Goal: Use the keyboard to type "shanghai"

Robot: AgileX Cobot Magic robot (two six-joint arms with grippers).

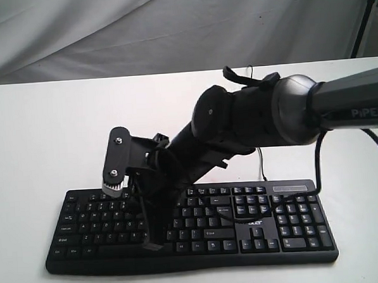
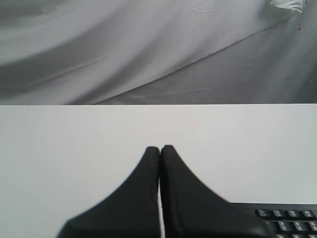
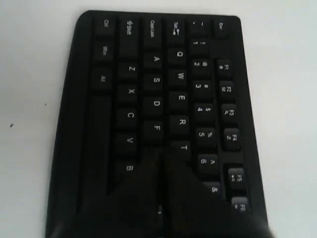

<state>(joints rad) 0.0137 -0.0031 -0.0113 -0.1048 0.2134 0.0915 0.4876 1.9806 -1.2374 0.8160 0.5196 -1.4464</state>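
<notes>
**A:** Two closed, empty grippers. Which is nearer?

**B:** Your right gripper [image 3: 159, 154], tip over the keyboard's [image 1: 257, 230] left-middle keys. Your left gripper [image 2: 159, 148] hovers over bare table [image 2: 64, 144]. The keyboard runs left-right along the near edge.

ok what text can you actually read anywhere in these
"PiPER": on the right arm.
"acer": on the keyboard.
"Q W E R T", "A S D F", "Z X C V B": letter keys, right wrist view.
Function-key and modifier legends: too blurred to trust.
Left wrist view: nothing legible.
</notes>
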